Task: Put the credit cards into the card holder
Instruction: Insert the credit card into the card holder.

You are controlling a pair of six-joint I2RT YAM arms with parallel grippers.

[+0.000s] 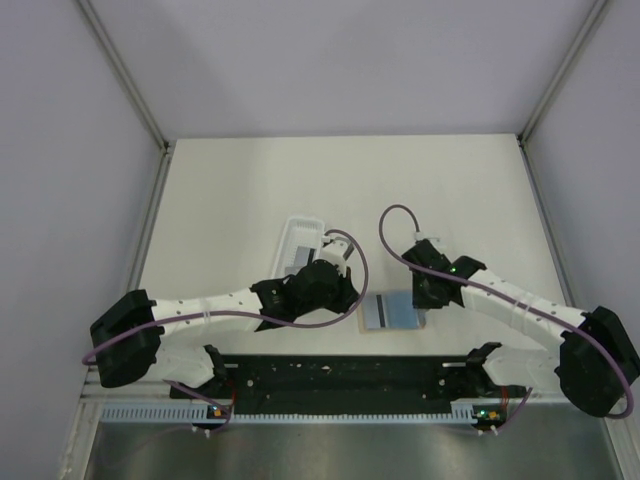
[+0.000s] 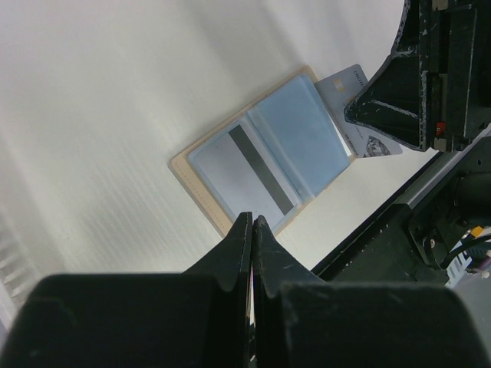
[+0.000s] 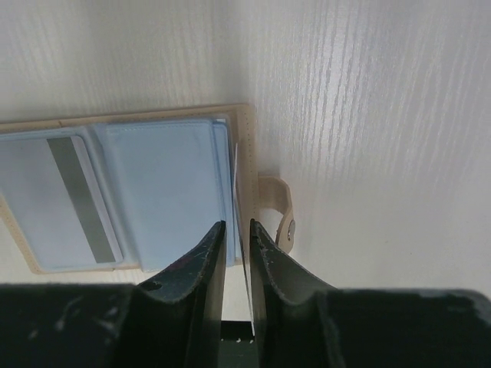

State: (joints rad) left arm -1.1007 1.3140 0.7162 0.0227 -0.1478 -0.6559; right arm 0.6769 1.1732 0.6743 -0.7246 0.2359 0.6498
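Observation:
The tan card holder (image 1: 393,312) lies open near the table's front edge, light blue inside (image 2: 299,134). One grey credit card with a black stripe (image 2: 244,170) sits in its left pocket (image 3: 54,195). A second pale card (image 2: 340,84) sticks out of the holder's right edge. It stands edge-on (image 3: 238,192) between the fingers of my right gripper (image 3: 237,224), whose jaws are a little apart, wider than the card. The closing tab with its snap (image 3: 285,218) lies just right of them. My left gripper (image 2: 252,218) is shut and empty, its tip in the air by the holder's left edge.
A long clear plastic tray (image 1: 303,240) lies behind the left gripper (image 1: 350,298). The right gripper (image 1: 426,303) is at the holder's right edge. The black base rail (image 1: 340,375) runs just in front of the holder, and walls enclose the table.

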